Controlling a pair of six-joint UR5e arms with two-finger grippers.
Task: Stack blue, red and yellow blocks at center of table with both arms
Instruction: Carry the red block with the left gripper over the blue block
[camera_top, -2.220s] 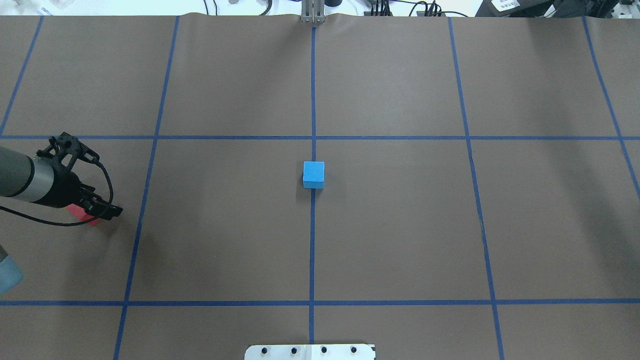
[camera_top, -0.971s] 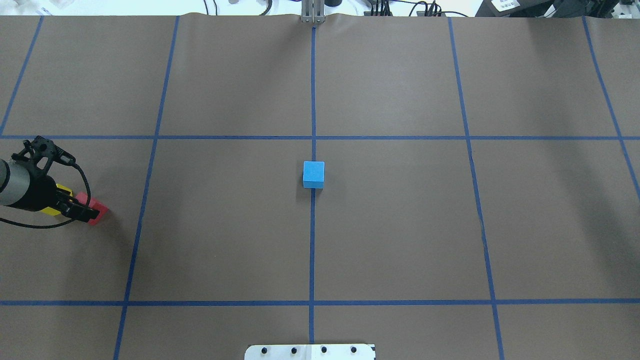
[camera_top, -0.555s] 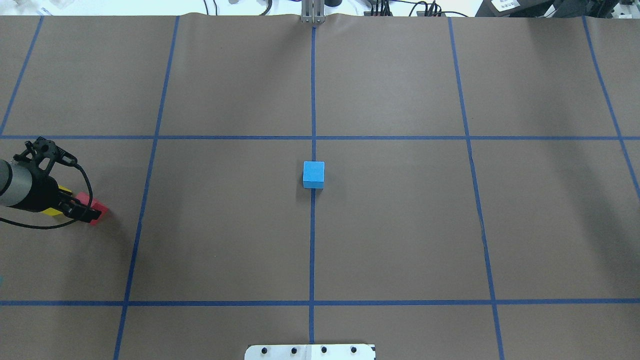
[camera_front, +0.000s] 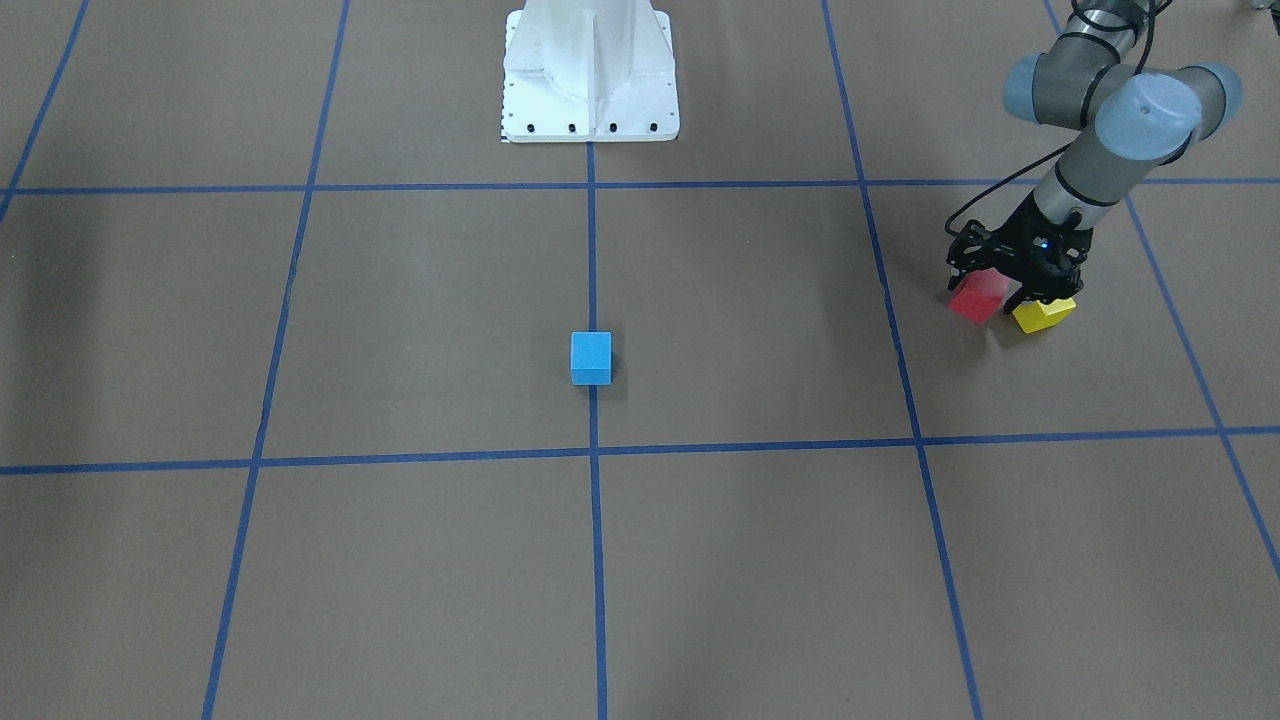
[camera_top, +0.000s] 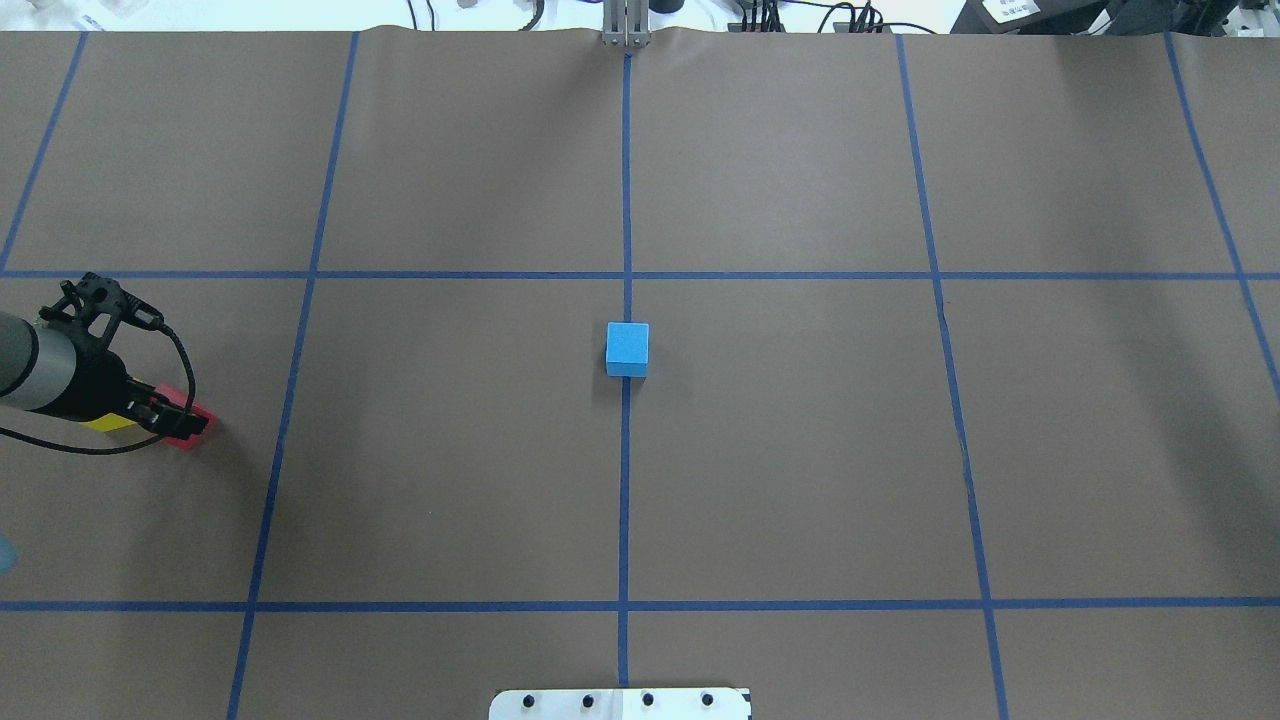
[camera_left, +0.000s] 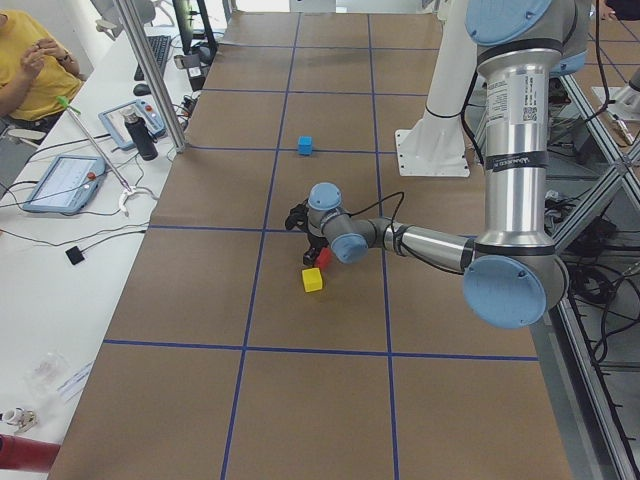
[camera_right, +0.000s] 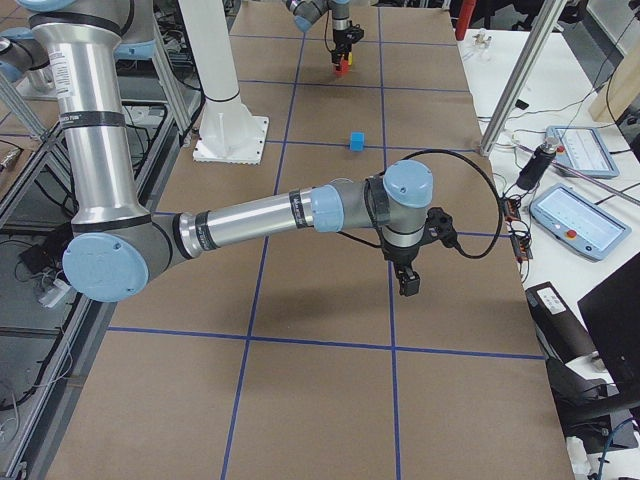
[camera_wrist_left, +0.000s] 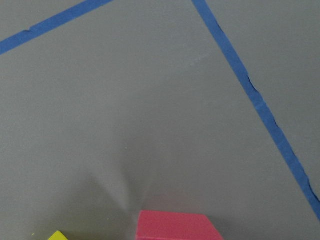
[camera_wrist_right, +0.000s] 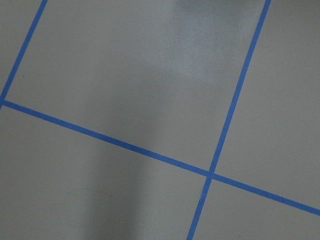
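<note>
Red block, right of frame, sits inside left gripper; we cannot tell if clenched. Yellow block lies just beside: a finger may drag it.

Surface: brown table paper, flat.
Tape: two blue lines cross at lower right; a third line slants down the top-left corner.
Shadow: soft dark band, centre to bottom edge.
Sheen: pale patch near top.
</note>
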